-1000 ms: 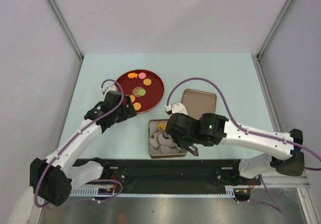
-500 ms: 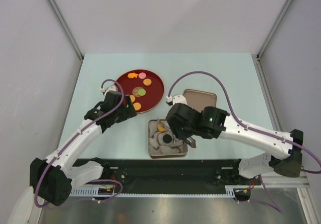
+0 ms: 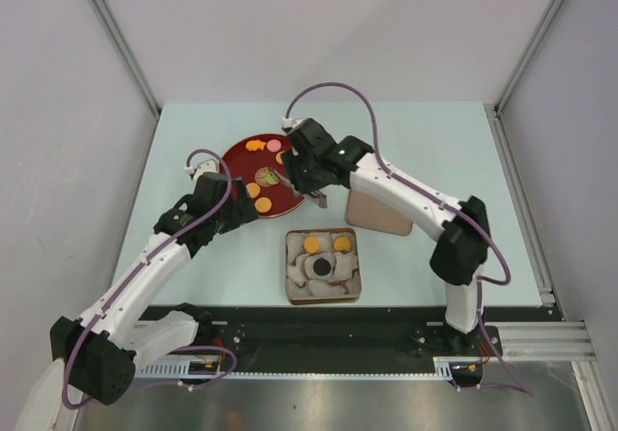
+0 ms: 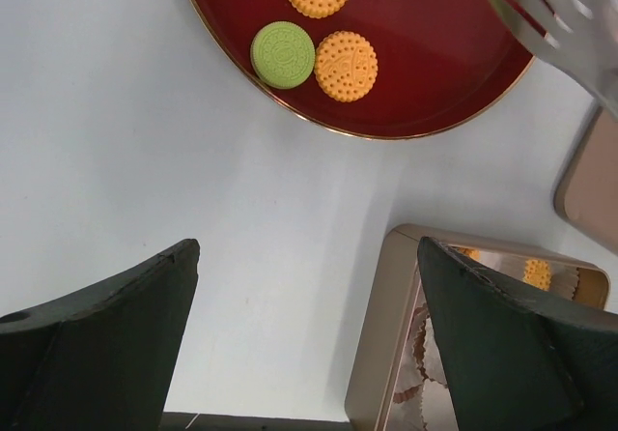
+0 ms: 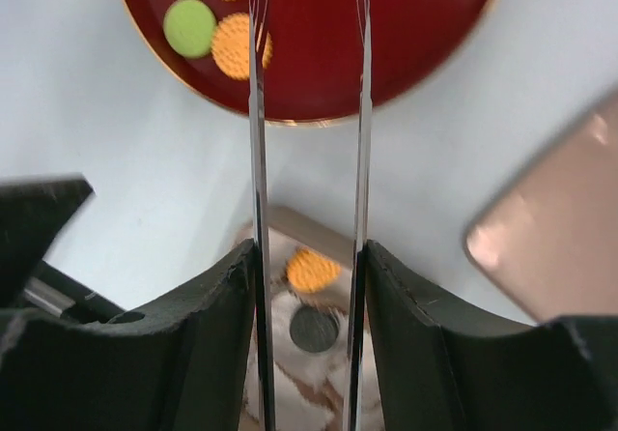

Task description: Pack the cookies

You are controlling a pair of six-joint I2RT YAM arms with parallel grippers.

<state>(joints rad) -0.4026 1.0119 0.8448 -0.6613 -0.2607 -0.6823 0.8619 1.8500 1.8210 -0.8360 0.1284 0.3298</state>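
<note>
Several cookies lie on the red plate (image 3: 232,158): orange (image 3: 255,145), pink (image 3: 274,145), and a green one (image 4: 283,54) beside an orange one (image 4: 346,66). The open tin (image 3: 291,286) with white paper cups holds two orange cookies (image 3: 311,244) and a dark one (image 3: 320,268). My right gripper (image 3: 314,189) hangs over the plate's right edge, shut on metal tongs (image 5: 255,112) whose blades point at the plate with nothing between them. My left gripper (image 3: 246,211) is open and holds nothing, above bare table between plate and tin.
The tin's lid (image 3: 381,214) lies flat to the right of the plate, partly under my right arm. The plate sits at the back left and the tin near the front edge. Grey walls enclose the table on three sides.
My right arm has swung with the tongs from over the tin back up to the plate's right edge, uncovering the tin's cookies. My left gripper has risen slightly.
</note>
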